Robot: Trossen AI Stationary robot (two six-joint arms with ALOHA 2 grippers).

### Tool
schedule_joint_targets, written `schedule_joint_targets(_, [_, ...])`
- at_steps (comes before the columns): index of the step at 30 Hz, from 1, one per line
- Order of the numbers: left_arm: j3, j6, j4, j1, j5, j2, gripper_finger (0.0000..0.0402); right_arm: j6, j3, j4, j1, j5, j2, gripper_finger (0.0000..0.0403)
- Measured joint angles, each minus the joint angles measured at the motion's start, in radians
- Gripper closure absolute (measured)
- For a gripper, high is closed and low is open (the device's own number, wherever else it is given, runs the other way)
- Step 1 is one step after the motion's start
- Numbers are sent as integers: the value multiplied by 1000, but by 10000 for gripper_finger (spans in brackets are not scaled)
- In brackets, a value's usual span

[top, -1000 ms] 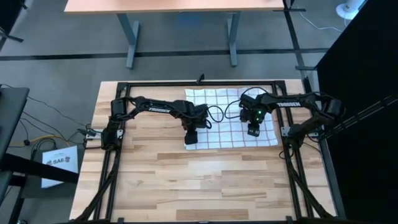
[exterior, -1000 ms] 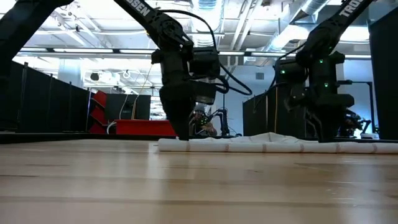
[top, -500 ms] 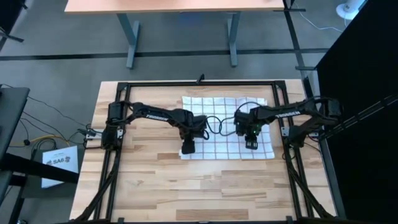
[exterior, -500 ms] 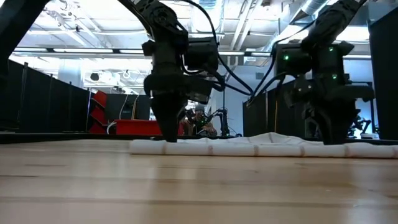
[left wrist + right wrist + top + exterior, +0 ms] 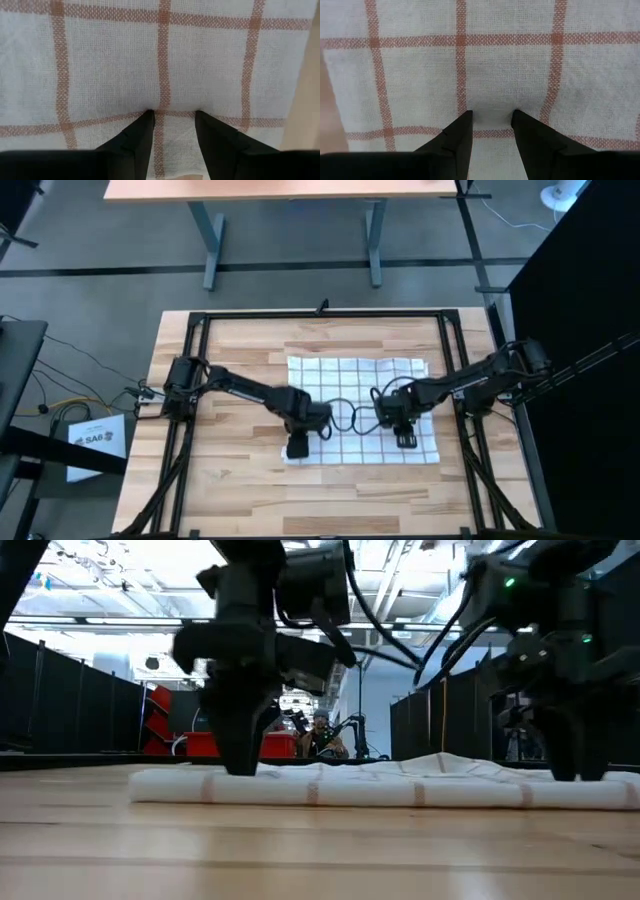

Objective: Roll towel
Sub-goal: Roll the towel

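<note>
The towel (image 5: 360, 405), white with a grid of brownish lines, lies spread flat in the middle of the wooden table. In the low view its near edge (image 5: 380, 790) shows as a thick rounded band resting on the wood. My left gripper (image 5: 297, 448) stands at the towel's near left corner and my right gripper (image 5: 406, 440) near its near right corner. Both point down with cloth between their fingertips. The wrist views show the left gripper (image 5: 172, 120) and the right gripper (image 5: 490, 117) set on the cloth. My left gripper comes from above, pointing down, its fingertips (image 5: 140, 132) set into the towel just inside the near edge (image 5: 172, 127), with a small stretch of cloth between them. The towel lies on the table, slack. How many layers it has I cannot tell. My right gripper also points down from above, fingertips (image 5: 462, 130) on the towel close to its near edge (image 5: 490, 122), a short span of cloth between them. The towel stays flat on the table under it. One layer or several, I cannot tell.
A black metal frame (image 5: 320, 313) runs round the table top. Cable loops (image 5: 345, 418) hang between the two wrists above the towel. Bare wood (image 5: 320, 500) lies between the towel and the near edge. A desk (image 5: 290, 190) stands beyond the table.
Both grippers have gone toward the table's near edge, fingers still pointing down, and the right one has rolled about its own axis. The whole towel has slid along the table with them toward the near edge and stays spread out.
</note>
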Motion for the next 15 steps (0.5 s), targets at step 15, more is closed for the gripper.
schedule_joint_targets(15, [12, 80, 9, -64, -152, -195, 268, 213, 95, -17, 181, 77, -173, 275])
